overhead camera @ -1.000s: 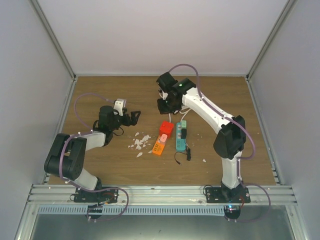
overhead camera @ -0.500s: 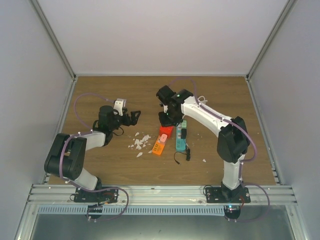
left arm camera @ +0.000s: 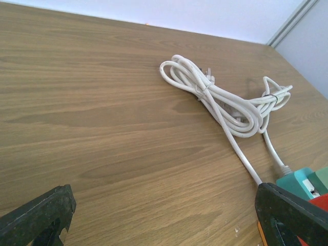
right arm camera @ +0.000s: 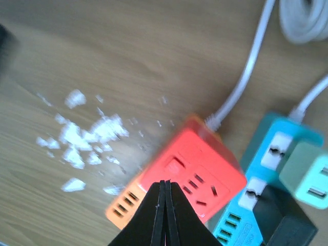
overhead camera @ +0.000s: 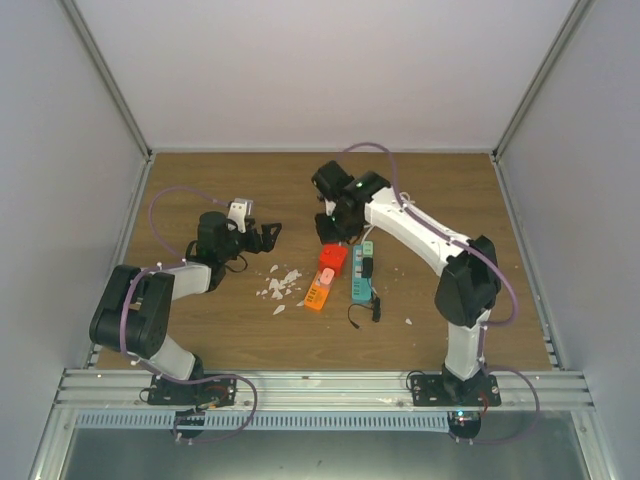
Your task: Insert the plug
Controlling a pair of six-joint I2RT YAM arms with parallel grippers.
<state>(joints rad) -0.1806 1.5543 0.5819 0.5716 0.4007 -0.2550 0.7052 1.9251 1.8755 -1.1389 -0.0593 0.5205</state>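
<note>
A red cube socket (overhead camera: 333, 258) sits on an orange USB base (overhead camera: 318, 292) at mid-table. In the right wrist view the red socket (right arm camera: 197, 171) shows its slots facing up. My right gripper (overhead camera: 335, 226) hovers just above and behind it, shut and empty, with its tips (right arm camera: 164, 183) by the socket's far edge. A teal power strip (overhead camera: 361, 275) lies to the right, with a black plug (overhead camera: 368, 266) in it. A loose black plug with a short cord (overhead camera: 376, 310) lies on the table in front. My left gripper (overhead camera: 266, 236) is open and empty, low over the wood (left arm camera: 164, 225).
A coiled white cable (left arm camera: 220, 100) lies behind the sockets. White crumbs (overhead camera: 282, 285) are scattered left of the orange base. A pale green adapter (right arm camera: 310, 177) sits on the teal strip (right arm camera: 266, 169). The enclosure walls stand on three sides.
My right gripper has moved a little nearer to the red cube. The left arm has not moved.
</note>
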